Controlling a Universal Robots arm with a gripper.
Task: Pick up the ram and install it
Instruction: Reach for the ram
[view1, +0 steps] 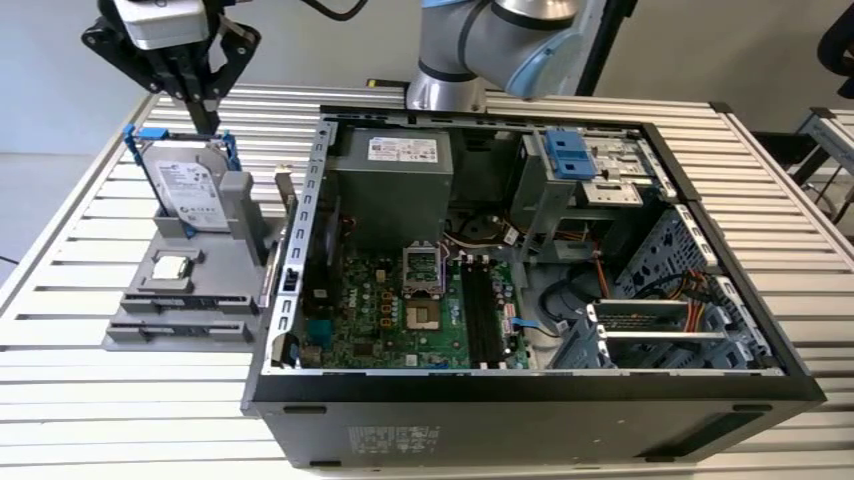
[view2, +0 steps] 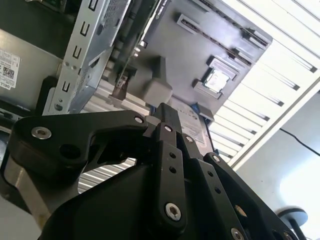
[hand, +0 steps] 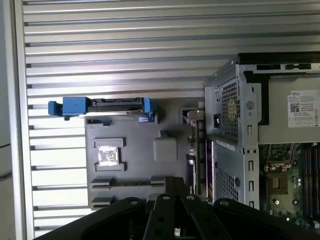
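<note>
Nearest the lens in both wrist views: black linkage of the gripper (view2: 167, 112), jaws clenched tip to tip. Per the exterior view, poised over the far end of the grey holder (view1: 220, 265), tips just above the top edge of the hard drive (view1: 187, 190). Contact with the drive not determinable.

Hard drive upright in blue rails at the holder's far end. Small square processor chip (view1: 171, 267) flat in a recess near the holder's middle.

Thin strips standing on their long edges in the slotted supports at the holder's near end, taken to be the ram (view1: 284, 205). Well apart from the gripper. Colour and detail not confirmable.

Holder resting on the slatted table (view1: 134, 400), toward the edge at the exterior view's left, just beside the case. Case lying on its side, open upward, across the table's middle and reaching toward the near edge.

Inside the case: green motherboard (view1: 387, 320) flat on the floor, long black slots (view1: 477, 310) just beside the processor socket. Slots dark along their full length; ram not yet seated there. Grey power supply (view1: 387, 180) against the case's far wall.

Arm (view1: 494, 40) rising at the table's far edge, behind the case.
</note>
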